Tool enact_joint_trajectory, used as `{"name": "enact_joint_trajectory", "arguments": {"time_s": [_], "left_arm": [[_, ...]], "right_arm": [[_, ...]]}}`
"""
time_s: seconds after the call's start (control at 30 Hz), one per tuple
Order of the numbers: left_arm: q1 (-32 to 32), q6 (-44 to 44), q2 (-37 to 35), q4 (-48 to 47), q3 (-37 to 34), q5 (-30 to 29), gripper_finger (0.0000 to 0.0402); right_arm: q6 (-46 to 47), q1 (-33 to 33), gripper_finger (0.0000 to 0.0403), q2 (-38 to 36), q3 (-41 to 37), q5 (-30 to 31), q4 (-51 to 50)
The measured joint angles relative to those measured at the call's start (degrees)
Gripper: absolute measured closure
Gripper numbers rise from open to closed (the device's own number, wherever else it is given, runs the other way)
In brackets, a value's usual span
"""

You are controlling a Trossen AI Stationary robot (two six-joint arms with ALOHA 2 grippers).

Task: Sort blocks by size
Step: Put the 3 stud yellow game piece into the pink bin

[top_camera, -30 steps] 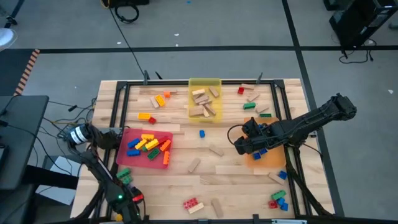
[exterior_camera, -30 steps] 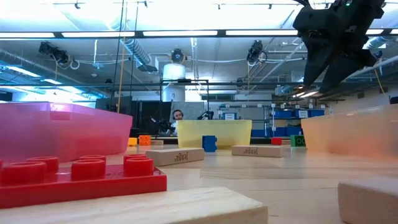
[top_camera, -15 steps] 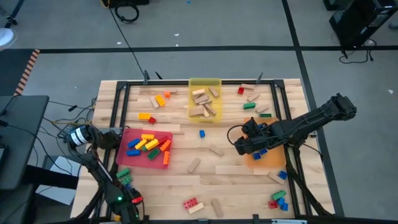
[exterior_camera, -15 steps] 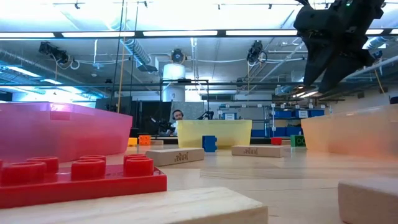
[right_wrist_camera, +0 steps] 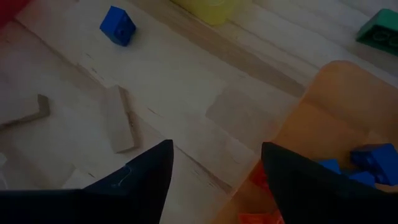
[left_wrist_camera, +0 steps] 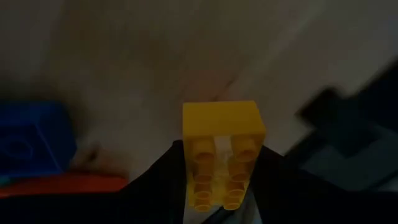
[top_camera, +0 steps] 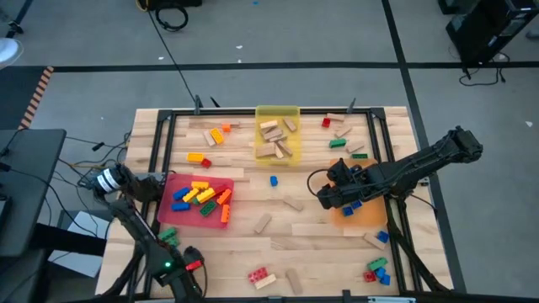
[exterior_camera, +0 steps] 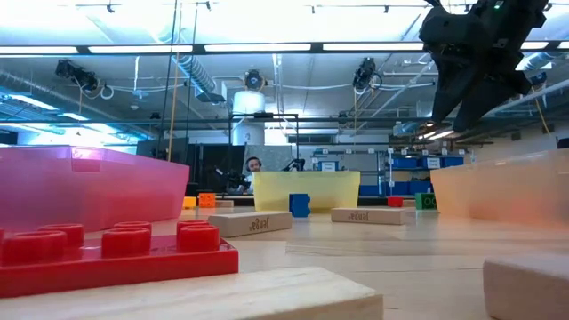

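Two arms work the table: at the lower left of the high view, the left gripper [left_wrist_camera: 217,186] pinches a yellow brick [left_wrist_camera: 222,149]. It should be lifted level and released only above the red tray [top_camera: 221,187]. At centre right, the right gripper [right_wrist_camera: 214,171] hangs wide and empty at the orange tray's [right_wrist_camera: 323,106] edge.

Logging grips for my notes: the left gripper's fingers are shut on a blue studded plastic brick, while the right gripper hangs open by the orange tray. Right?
Not quite: the left wrist view shows the left gripper shut on a yellow studded plastic brick, not blue. The right gripper does hang open by the orange tray.
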Motion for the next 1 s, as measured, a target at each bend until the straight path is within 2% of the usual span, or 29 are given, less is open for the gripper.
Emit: {"name": "enact_joint_trajectory", "arguments": {"time_s": [0.23,0.4,0.6,0.77,0.87,1.0], "left_arm": [[5.95,7.1,-8.53,-7.14,1.84,-11.14,0.0255],[11.65,11.78,-16.39,-16.86,2.59,-18.07,0.0252],[21.01,22.89,-20.81,-30.27,2.63,-18.9,0.0251],[28.63,39.76,-19.3,-27.61,0.25,-18.11,0.025],[32.89,44.97,-17.44,-28.07,-1.82,-17.84,0.025],[36.73,52.45,-15.93,-23.84,-4.81,-15.53,0.0249]], "right_arm": [[0.0,0.0,0.0142,-0.01,0.0,-0.02,0.47],[0.32,-0.01,0.0146,-0.02,0.0,-0.02,1.5],[0.42,-0.01,0.0145,0.0,0.0,-0.02,4.01],[0.46,-0.02,0.0142,-0.02,0.0,-0.02,5.25],[0.64,0.0,0.0143,-0.01,0.0,-0.06,6.42],[0.67,-0.01,0.0146,-0.02,0.0,-0.32,7.14]]}}
